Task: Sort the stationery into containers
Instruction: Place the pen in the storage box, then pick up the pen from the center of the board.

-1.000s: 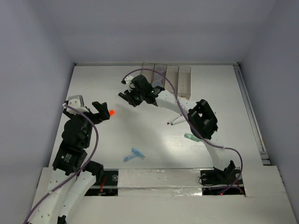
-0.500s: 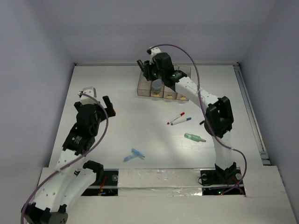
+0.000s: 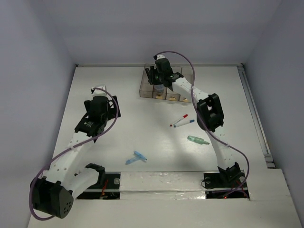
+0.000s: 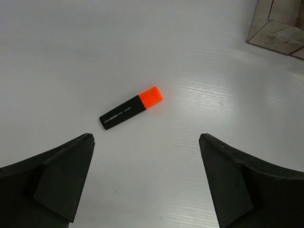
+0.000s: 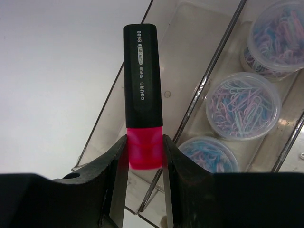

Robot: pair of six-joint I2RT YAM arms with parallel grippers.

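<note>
A white table [image 3: 228, 95] fills a booth with plain grey-lilac walls [image 3: 156, 28]. A strip of shiny tape [image 3: 161, 182] runs along the table's near edge between the two arm bases. At 12 o'clock stands the row of four clear-brownish bins [image 3: 187, 80]. Toward 3 o'clock, just right of centre, lie two thin white pens [image 3: 183, 121], one red-capped and one blue-capped. A green piece [image 3: 197, 140] lies at 4 o'clock and light-blue pieces [image 3: 136, 157] at 6 o'clock.

The right gripper [image 5: 144, 154] is clamped on the cap of a pink-capped black highlighter [image 5: 141, 80], held above the left end of the row. The highlighter's body crosses the outer wall of the leftmost bin [image 5: 171, 61]. The next bin holds four round clear jars of paper clips [image 5: 242, 105].

The left gripper [image 4: 146, 140], at 9 o'clock, has its jaws spread wide around nothing. It is poised above an orange-capped black highlighter [image 4: 130, 108] lying flat on the table.

A second earlier the right gripper was over open table at 11 o'clock, short of the bins; it has since swung over them. The left arm has stretched forward and, seen from overhead, now covers the orange-capped highlighter, which then showed beside its fingers. The pens, green piece and light-blue pieces have not moved.
</note>
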